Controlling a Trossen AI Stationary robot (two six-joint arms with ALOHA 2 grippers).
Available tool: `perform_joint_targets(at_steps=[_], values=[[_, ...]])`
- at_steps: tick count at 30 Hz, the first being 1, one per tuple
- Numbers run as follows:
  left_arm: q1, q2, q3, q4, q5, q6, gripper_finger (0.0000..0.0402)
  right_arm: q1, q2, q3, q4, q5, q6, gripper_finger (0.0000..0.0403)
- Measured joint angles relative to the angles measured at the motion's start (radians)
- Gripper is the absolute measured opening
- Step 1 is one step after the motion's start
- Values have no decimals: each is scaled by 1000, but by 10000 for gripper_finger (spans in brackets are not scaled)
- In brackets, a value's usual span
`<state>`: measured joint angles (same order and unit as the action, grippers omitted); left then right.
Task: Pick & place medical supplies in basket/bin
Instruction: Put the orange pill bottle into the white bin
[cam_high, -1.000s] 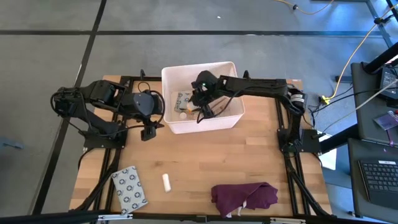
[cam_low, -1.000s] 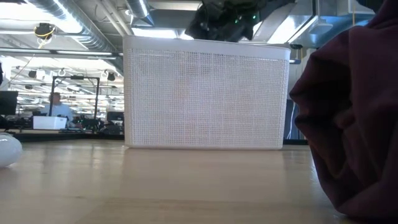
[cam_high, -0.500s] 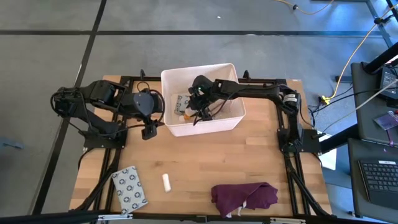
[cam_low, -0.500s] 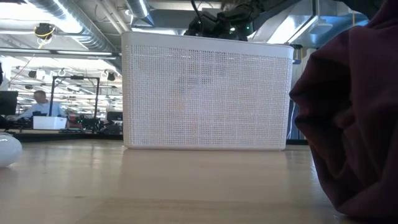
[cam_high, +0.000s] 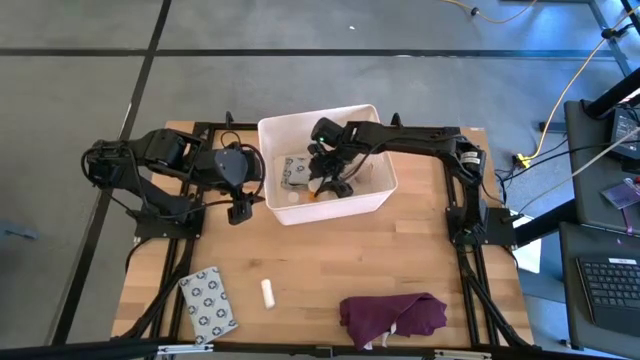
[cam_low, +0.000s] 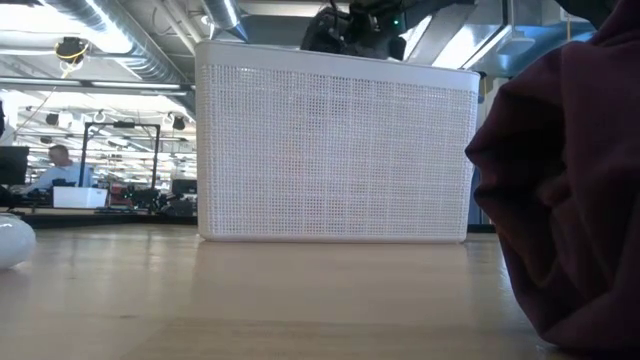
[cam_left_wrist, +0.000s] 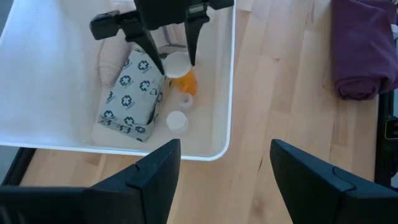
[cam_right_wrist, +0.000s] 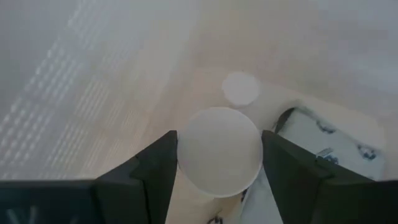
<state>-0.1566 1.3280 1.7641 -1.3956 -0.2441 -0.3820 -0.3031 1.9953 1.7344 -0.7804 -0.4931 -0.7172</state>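
Observation:
The white bin (cam_high: 372, 190) stands at the table's far middle. My right gripper (cam_left_wrist: 173, 61) reaches down into it, shut on an orange pill bottle (cam_left_wrist: 188, 83) with a white cap. Beside the bottle on the bin's floor lie a patterned packet (cam_left_wrist: 133, 93), a beige roll (cam_left_wrist: 112, 60) and two small white pieces (cam_left_wrist: 176, 121). A second patterned packet (cam_high: 209, 302) and a small white roll (cam_high: 268, 292) lie on the table near the front. My left gripper (cam_left_wrist: 224, 165) hangs open above the table, left of the bin. My right gripper pinches the pill bottle's white cap (cam_right_wrist: 219, 151) between its two fingers (cam_right_wrist: 155, 171), one on each side. The fingers come from above, slanting down into the bin. The orange body points down toward the bin's floor; whether it rests there I cannot tell.
A dark purple cloth (cam_high: 393, 316) lies bunched at the front right and fills the right of the low view (cam_low: 570, 180). The bin's tall walls (cam_low: 335, 150) enclose my right gripper. Bare wood lies between the bin and the front items.
My right gripper has stayed inside the bin, swung a little toward the table's front, and tipped at the wrist. The bin has shifted slightly, its right end moving toward the table's right edge.

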Motion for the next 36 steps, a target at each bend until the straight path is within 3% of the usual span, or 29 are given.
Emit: perform_joint_targets(at_steps=[5,17,27,36], values=[[0,0,0,0,-1,1,239,0,8,-23,-24,10,-22,213],[0,0,0,-1,-1,2,239,0,11,-71,97,22,-22,213],[0,0,0,-1,-1,2,239,5,14,-58,180,-82,4,213],[0,0,0,-24,-1,2,239,17,15,-58,354,-133,1,213]])
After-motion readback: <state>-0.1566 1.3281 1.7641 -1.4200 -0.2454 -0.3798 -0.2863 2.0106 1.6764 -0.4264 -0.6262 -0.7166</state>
